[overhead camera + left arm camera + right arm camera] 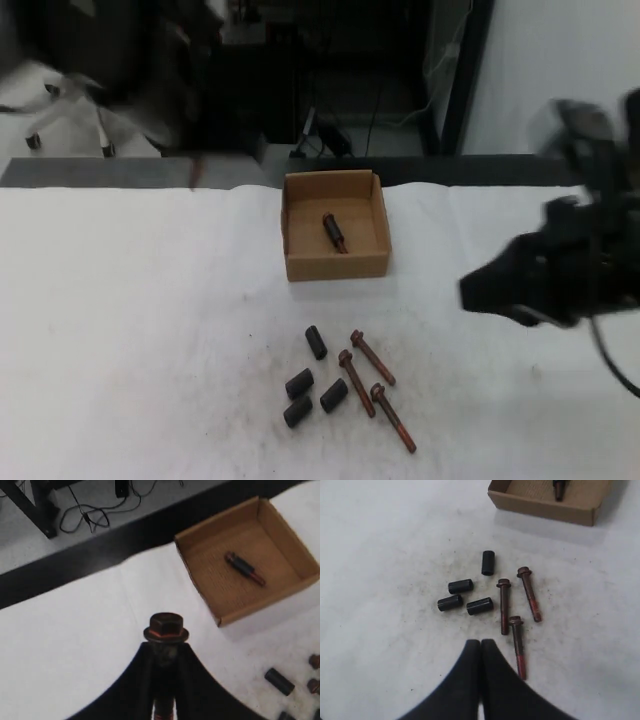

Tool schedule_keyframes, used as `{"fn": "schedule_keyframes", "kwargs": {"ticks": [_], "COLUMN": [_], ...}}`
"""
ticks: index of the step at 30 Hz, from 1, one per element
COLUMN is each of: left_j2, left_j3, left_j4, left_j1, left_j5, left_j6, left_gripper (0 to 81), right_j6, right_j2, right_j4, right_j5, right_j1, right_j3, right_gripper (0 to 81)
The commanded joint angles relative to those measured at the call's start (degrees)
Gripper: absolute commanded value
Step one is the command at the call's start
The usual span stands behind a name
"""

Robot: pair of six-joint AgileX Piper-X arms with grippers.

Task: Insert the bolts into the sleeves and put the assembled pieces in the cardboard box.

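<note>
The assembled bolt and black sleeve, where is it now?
In the high view the assembled piece lies inside the open brown cardboard box, beyond the loose black sleeves and reddish bolts.

Shank of the bolt (166, 628) is partly hidden between the closed fingers (140, 685) of the left gripper (165, 647); the hex head and some reddish threads below it are exposed. The fingers themselves are cut off by the frame edge. Two loose bolts (314, 661) are cropped to their heads in the left wrist view, and a sleeve (286, 716) is cropped likewise. In the right wrist view the box (545, 507) is cut off, and only one end of the assembled piece (558, 487) is seen. In the high view an arm (545, 275) is blurred and cropped; its side cannot be determined.
</note>
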Motion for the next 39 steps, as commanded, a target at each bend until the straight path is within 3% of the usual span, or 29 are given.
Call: {"fn": "schedule_keyframes", "kwargs": {"ticks": [1,3,7,9,14,20,39], "left_j2": [-6.4,-9.4,-15.7,-18.9,-26.9,-35.2,-38.2], "left_j3": [-0.3,0.1,5.9,11.5,27.6,38.8,40.7], "left_j4": [-0.1,-0.1,-1.1,-1.1,-4.3,-6.7,-6.7], "left_j1": [2.6,3.8,3.9,3.9,3.9,3.9,3.9], "left_j5": [4.7,7.5,8.7,8.9,11.4,11.7,11.7], "left_j6": [-2.7,-2.9,-2.7,-3.1,-7.4,-8.9,-7.9], "left_gripper": [0.3,0.3,0.3,0.3,0.3,0.3,0.3], "right_j6": [-0.1,-0.1,0.1,0.1,-5.9,-6.6,-6.6], "right_j2": [6.7,11.5,22.1,26.3,36.7,45.7,52.5], "right_j4": [-4.0,-4.9,-4.5,-3.1,3.5,9.0,12.9], "right_j5": [-4.1,-4.9,-4.2,-1.5,7.2,12.6,14.6], "right_j1": [0.8,2.6,7.1,9.3,13.5,14.3,14.4], "right_j3": [-3.9,-7.0,-15.1,-19.3,-30.3,-37.3,-39.6], "right_gripper": [2.4,9.0,30.2,34.4,31.4,31.1,31.1]}}
